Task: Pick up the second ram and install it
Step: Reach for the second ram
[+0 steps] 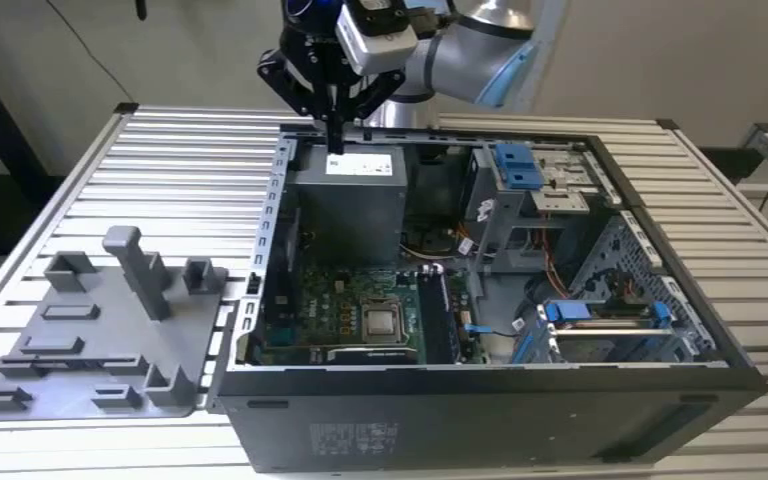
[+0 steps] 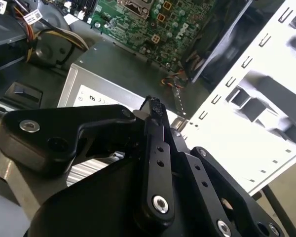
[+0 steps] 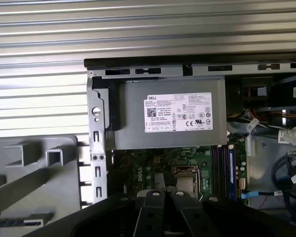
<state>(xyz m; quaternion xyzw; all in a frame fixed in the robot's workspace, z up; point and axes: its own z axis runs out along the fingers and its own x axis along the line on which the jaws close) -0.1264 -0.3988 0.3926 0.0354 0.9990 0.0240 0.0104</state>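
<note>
My gripper (image 1: 335,145) hangs over the back edge of the open computer case (image 1: 491,375), just above the grey power supply (image 1: 347,200). Its two black fingers (image 2: 155,111) stand pressed together, shut, with nothing between them. In the first wrist view the gripper (image 3: 166,195) points down at the green motherboard (image 3: 148,170), short of the long memory slots (image 3: 223,170). In the exterior view those slots (image 1: 435,312) lie right of the processor socket (image 1: 381,322). The second ram stands in the long holder of the grey fixture.
A grey plastic fixture (image 1: 104,330) with upright posts lies on the ribbed table (image 1: 184,150) at the exterior view's left of the case. Inside the case are blue drive brackets (image 1: 524,165), cables and a drive cage (image 1: 598,320).
</note>
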